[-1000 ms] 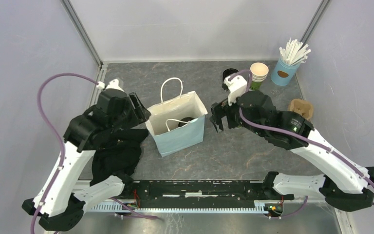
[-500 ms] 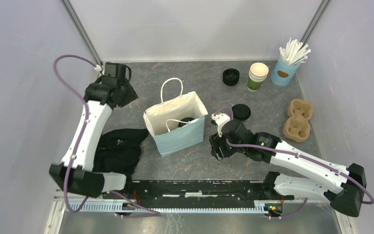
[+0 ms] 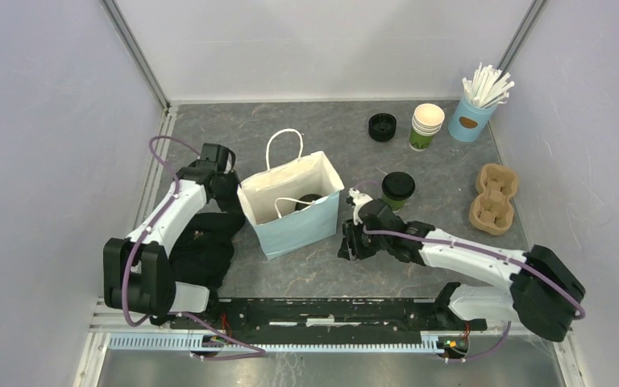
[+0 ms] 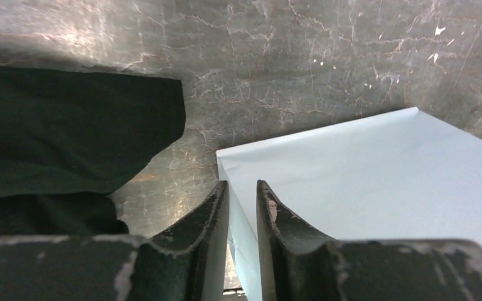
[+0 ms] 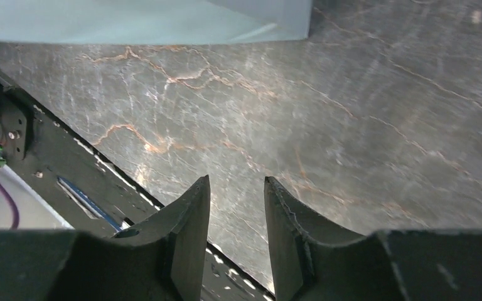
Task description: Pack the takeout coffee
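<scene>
one lidded coffee cup (image 3: 398, 187) stands on the table (image 3: 419, 278) just beyond the right gripper (image 3: 345, 246), apart from it. the other cup (image 3: 309, 198) shows only its black lid inside the paper bag (image 3: 298, 227), between both grippers. the right gripper's fingers are nearly closed on nothing. the left gripper (image 3: 229, 188) sits at the bag's left side, beside a black cloth (image 3: 201, 250). its fingers are almost together, and i cannot tell if they pinch the bag's edge.
</scene>
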You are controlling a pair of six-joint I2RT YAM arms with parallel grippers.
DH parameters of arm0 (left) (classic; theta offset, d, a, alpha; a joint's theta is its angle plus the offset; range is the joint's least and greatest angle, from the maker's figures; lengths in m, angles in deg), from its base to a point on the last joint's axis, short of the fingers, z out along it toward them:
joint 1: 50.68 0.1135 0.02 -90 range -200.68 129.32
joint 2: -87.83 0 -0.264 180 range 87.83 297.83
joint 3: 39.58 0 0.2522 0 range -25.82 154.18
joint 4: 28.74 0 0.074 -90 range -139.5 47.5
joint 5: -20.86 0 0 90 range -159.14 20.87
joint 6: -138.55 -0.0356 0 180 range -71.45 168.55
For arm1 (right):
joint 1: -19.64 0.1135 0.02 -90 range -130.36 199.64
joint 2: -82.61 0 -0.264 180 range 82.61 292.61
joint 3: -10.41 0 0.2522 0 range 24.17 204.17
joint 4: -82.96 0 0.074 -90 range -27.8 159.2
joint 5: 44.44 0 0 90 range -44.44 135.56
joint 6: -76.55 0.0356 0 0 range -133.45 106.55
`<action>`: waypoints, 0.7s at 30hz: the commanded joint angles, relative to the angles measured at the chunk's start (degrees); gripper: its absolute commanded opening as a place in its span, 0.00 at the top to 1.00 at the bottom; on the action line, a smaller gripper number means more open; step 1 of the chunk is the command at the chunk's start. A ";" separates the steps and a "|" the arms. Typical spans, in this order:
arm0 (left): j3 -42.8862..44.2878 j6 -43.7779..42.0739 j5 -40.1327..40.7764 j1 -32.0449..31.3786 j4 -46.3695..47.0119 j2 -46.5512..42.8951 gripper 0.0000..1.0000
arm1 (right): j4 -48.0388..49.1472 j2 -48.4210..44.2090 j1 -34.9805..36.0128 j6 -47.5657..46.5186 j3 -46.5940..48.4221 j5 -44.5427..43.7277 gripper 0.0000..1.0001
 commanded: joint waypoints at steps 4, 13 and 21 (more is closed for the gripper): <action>-8.62 0.13 -7.95 0.03 8.23 -6.30 0.73 | 11.15 7.12 -2.59 5.58 4.43 5.41 0.57; -17.49 5.96 -12.25 -1.25 8.93 -16.77 0.74 | 12.63 15.04 -8.00 3.14 10.05 6.06 0.57; -22.25 15.16 -10.92 -9.57 11.50 -22.86 0.76 | 10.82 23.45 -11.29 -1.31 19.19 6.50 0.56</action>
